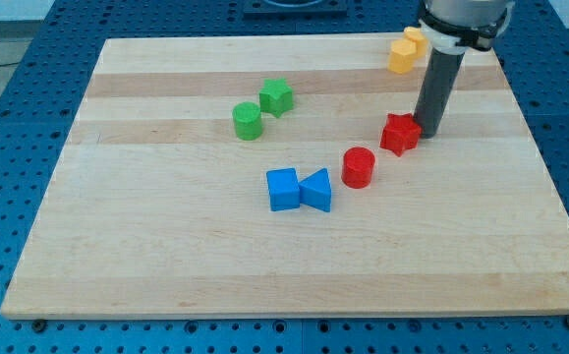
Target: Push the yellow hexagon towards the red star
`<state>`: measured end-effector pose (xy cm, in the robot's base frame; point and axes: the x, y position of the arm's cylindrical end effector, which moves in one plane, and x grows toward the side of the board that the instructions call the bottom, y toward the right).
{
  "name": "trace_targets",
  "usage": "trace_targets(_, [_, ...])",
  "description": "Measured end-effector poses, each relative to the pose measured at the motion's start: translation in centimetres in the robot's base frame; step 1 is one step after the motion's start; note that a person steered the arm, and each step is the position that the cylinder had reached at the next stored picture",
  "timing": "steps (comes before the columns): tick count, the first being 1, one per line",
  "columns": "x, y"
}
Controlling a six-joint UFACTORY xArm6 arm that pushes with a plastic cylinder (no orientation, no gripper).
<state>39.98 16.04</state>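
We see my tip (428,133) resting on the wooden board (166,265), touching the red star (399,133) on its side toward the view's right edge. The rod carries no pincer, so nothing is gripped. Two yellow blocks sit near the top right corner: the yellow hexagon (401,56) and, just behind it, another yellow block (417,39) partly hidden by the rod. A red cylinder (359,167) lies near the star. A blue cube (283,189) touches a blue triangle (316,190) mid-board. A green cylinder (248,121) and green star (276,96) sit toward the top edge.
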Motion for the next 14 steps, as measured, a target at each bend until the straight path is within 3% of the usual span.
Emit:
trace_targets(4, [0.6, 1.4])
trace_targets(6, [-4.5, 3.4])
trace_targets(8, [-4.8, 0.8])
trace_targets(10, [-12.8, 4.8])
trace_targets(12, [-18.4, 4.8])
trace_targets(14, [-19.4, -0.3])
